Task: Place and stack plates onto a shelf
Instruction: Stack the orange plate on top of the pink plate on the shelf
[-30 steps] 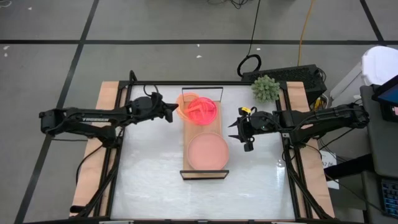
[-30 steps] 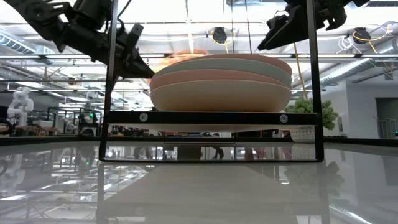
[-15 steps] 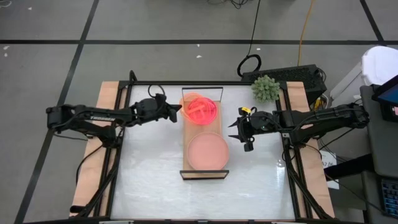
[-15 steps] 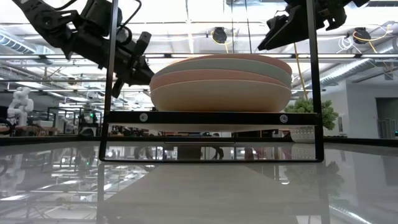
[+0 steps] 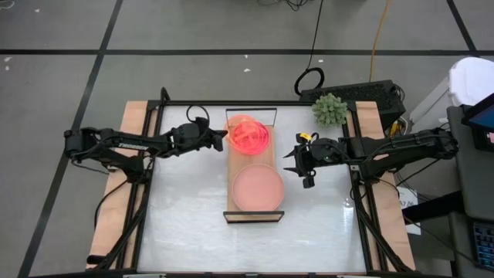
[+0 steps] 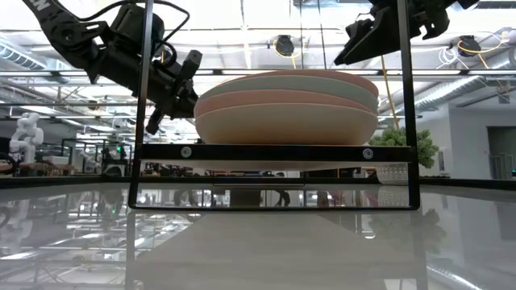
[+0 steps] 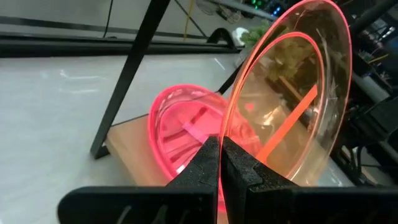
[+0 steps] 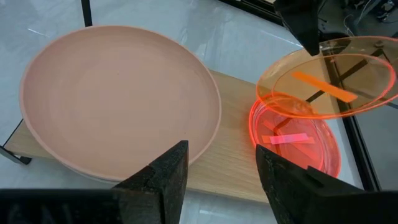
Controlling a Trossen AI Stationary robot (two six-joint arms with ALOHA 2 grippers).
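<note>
While the left pincer [image 7: 221,163] pinches the rim of a translucent orange round plate [image 7: 292,99], that plate hangs tilted in the air just above a small hot-pink translucent plate [image 7: 180,134] lying on the far end of the long light-wood shelf board [image 5: 253,176]. From overhead the orange plate [image 5: 235,127] overlaps the hot-pink one [image 5: 249,137] on its left side, and the left pincer [image 5: 220,136] sits at the shelf's left edge. In the right wrist view the orange plate [image 8: 333,76] floats over the pink plate [image 8: 298,140] without lying flat in it.

On the near end of the shelf rests a stack of larger plates topped by a dusty-pink one [image 5: 258,188]; the table-height view shows the stack [image 6: 286,105] with beige, pink and pale grey-green layers, framed by the thin black wire frame [image 6: 274,151].

The right pincer [image 5: 297,162] hovers just right of the shelf with its fingers [image 8: 158,177] spread apart, holding nothing. A spiky green plant [image 5: 329,109] stands at the far right corner of the white surface [image 5: 185,224].
</note>
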